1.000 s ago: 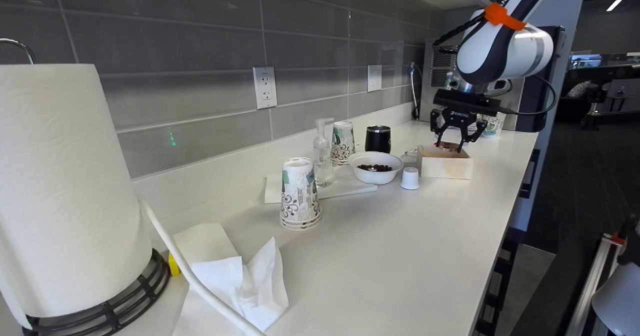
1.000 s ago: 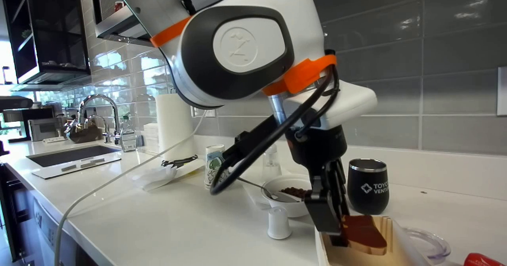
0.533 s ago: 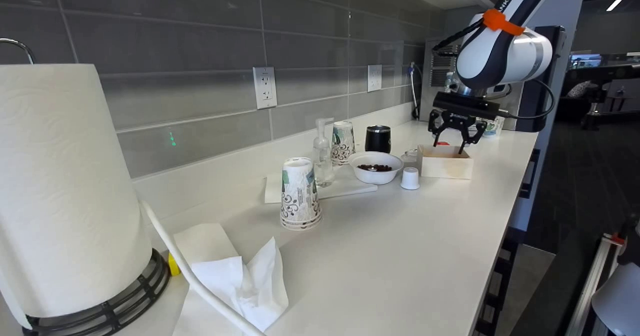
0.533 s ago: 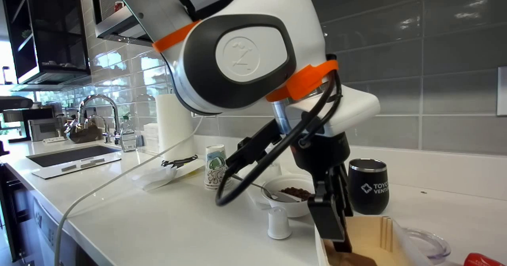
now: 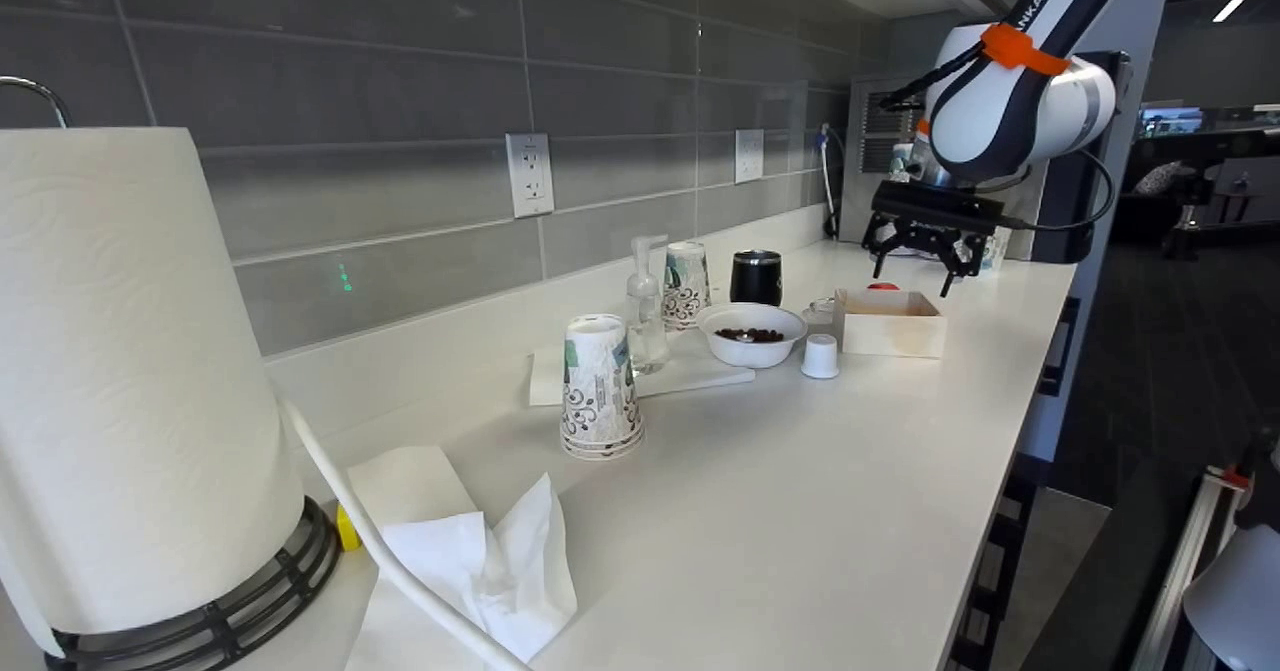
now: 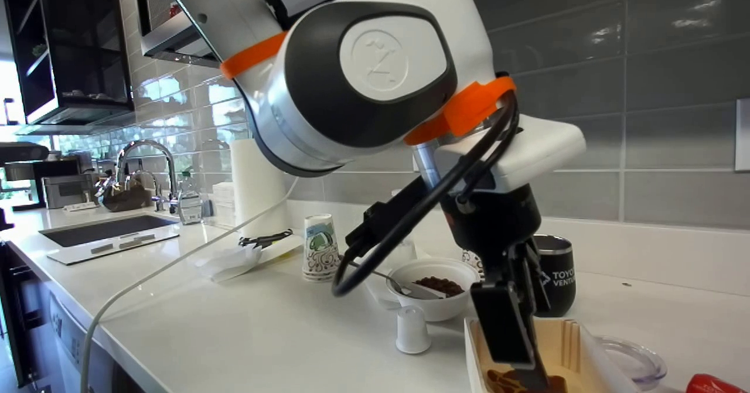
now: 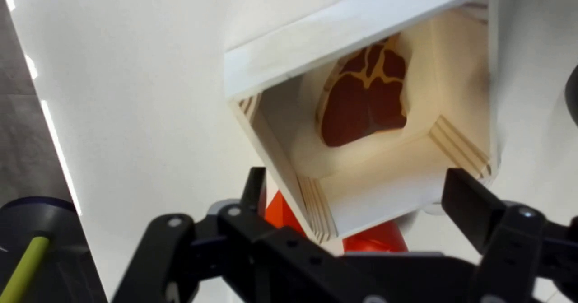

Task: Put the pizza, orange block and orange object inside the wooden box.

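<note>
1. A shallow rectangular pale-wood box (image 5: 890, 335) stands on the white bench (image 5: 780, 521).
2. The flat dark-red toy piece (image 7: 356, 104), veined in tan, lies inside the box.
3. The black two-fingered end effector (image 5: 911, 284) hangs above the box, its jaws wide apart, holding nothing.
4. An angular orange-red object (image 7: 281, 212), partly hidden, sits just outside the box.
5. A small white upturned cup (image 6: 413, 331) and a round white bowl (image 5: 750, 354) stand near the box.

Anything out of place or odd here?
The toy piece in the wooden box looks odd for a pizza: dark red with tan veins, more like steak. Crumpled white paper also lies near the towel roll.
</note>
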`<state>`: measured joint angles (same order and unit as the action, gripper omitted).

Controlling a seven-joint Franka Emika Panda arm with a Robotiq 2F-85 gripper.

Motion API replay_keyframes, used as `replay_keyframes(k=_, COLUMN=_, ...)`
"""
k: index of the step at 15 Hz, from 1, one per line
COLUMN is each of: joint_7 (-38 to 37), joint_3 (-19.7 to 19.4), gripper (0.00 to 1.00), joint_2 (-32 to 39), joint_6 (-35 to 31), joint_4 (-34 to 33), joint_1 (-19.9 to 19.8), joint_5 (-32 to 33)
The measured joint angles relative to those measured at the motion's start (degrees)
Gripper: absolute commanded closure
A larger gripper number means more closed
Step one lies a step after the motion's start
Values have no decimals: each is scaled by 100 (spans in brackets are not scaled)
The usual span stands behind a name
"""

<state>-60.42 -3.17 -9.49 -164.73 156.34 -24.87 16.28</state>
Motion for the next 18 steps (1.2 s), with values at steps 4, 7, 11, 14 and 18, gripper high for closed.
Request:
replay_keyframes(k=4, joint_7=-259, joint_3=-132, gripper=0, joint_2=-6, joint_6=271, joint_4=-325, joint_1=-193, joint_5=47)
replay_keyframes(k=7, joint_7=-540, joint_3=-323, gripper=0, joint_2=17, joint_6=614, joint_4=-546, joint_1=-223, joint_5=26)
replay_keyframes(k=11, joint_7=-964, joint_3=-548, gripper=0, joint_2=151, joint_6=797, joint_4=-659, joint_1=-227, joint_5=23)
replay_keyframes(k=14, joint_7=-1282, joint_3=-700, gripper=0, joint_2=340, joint_6=807, joint_4=-724, joint_1=-229, joint_5=50)
replay_keyframes(k=18, joint_7=-1547, joint_3=-887, gripper=0, joint_2=655, joint_6=805, joint_4=-892, joint_1=-183, joint_5=50)
